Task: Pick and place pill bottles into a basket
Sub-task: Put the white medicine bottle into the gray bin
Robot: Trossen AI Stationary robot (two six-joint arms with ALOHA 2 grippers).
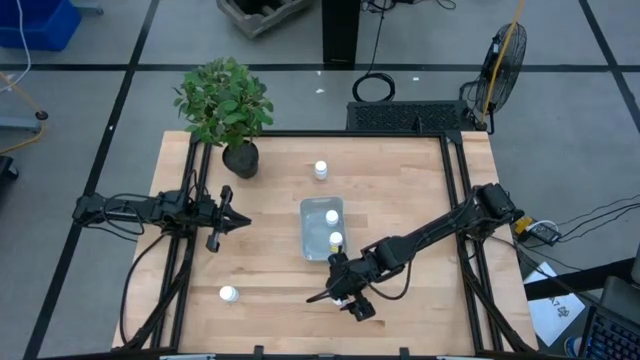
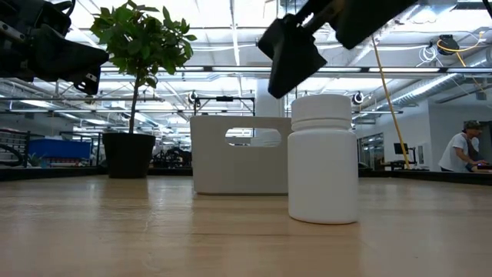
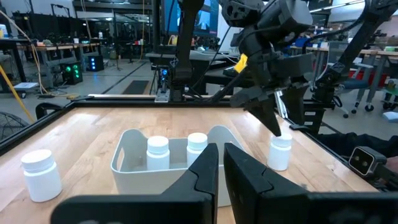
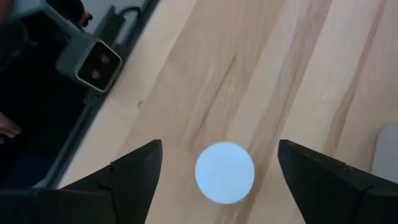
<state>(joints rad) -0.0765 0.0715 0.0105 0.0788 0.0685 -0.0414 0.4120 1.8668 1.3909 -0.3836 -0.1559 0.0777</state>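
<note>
The basket (image 1: 308,232) lies at the table's middle with two white pill bottles standing in it (image 1: 331,216) (image 1: 336,240). It also shows in the left wrist view (image 3: 127,163). A third bottle (image 2: 324,158) stands upright on the table just near of the basket. My right gripper (image 4: 221,168) is open and points down above it, with a finger on either side of its cap (image 4: 224,172) and clear of it. Two more bottles stand at the far middle (image 1: 320,170) and the near left (image 1: 229,294). My left gripper (image 1: 228,216) is shut and empty at the table's left.
A potted plant in a black pot (image 1: 240,158) stands at the far left of the table. Black frame rails run along the table's left and right sides (image 1: 465,200). A person shows in the room beyond the table (image 2: 463,150).
</note>
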